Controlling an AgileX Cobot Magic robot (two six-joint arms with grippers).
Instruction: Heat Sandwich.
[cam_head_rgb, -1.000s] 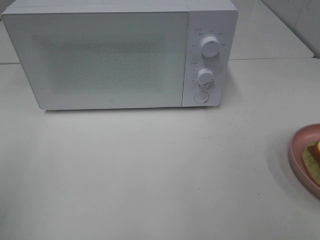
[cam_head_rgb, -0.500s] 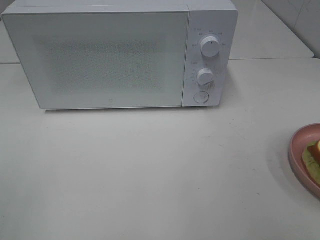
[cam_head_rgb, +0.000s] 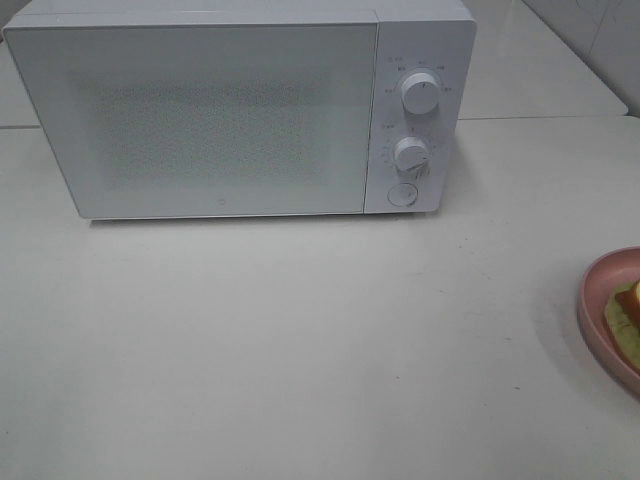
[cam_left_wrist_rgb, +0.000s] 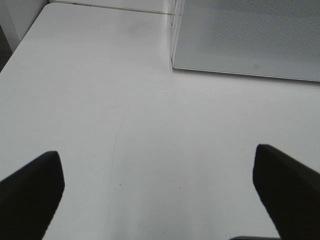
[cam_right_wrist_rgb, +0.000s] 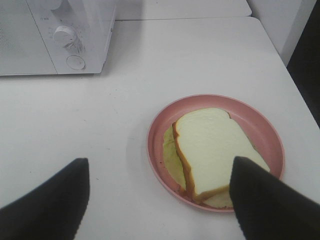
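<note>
A bare test-bench kitchen setup: a white microwave (cam_head_rgb: 240, 110) on a plain white table (cam_head_rgb: 300, 340), with a pink plate (cam_right_wrist_rgb: 260, 130) nearby.

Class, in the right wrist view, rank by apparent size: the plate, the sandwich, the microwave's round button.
1. Plate, largest.
2. Sandwich, lying within the plate's rim.
3. Button, smallest, though it sits farther from the camera, which shrinks it.
</note>
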